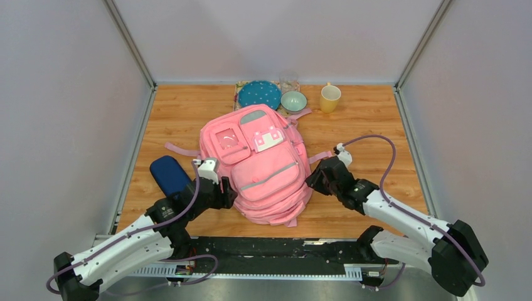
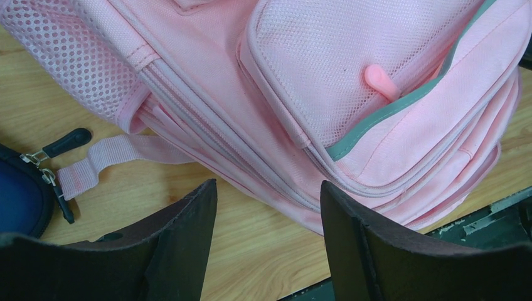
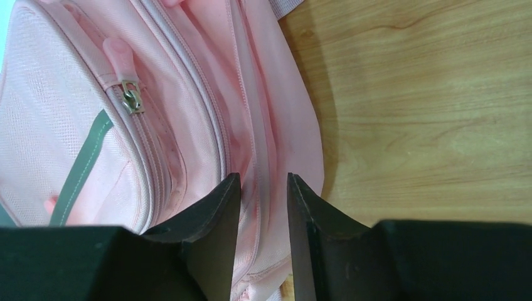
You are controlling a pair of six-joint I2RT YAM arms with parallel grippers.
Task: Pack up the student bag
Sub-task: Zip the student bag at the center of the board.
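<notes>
The student bag (image 1: 257,163), a large pink backpack with grey zip trims and a white-pink patch, lies flat in the middle of the table. My left gripper (image 1: 221,188) is open and empty at the bag's lower left edge; in the left wrist view it (image 2: 268,185) hovers over bare wood just short of the bag (image 2: 313,75). My right gripper (image 1: 315,177) is at the bag's right edge. In the right wrist view its narrow jaws (image 3: 263,179) are closing on a fold of the bag's side fabric (image 3: 270,125). A pink zip pull (image 3: 119,53) lies to the left.
A navy-blue zip pouch (image 1: 169,175) lies left of the bag, beside my left arm, and also shows in the left wrist view (image 2: 19,194). A teal plate (image 1: 259,94), a small bowl (image 1: 293,100), a glass (image 1: 288,81) and a yellow mug (image 1: 330,97) stand at the back edge.
</notes>
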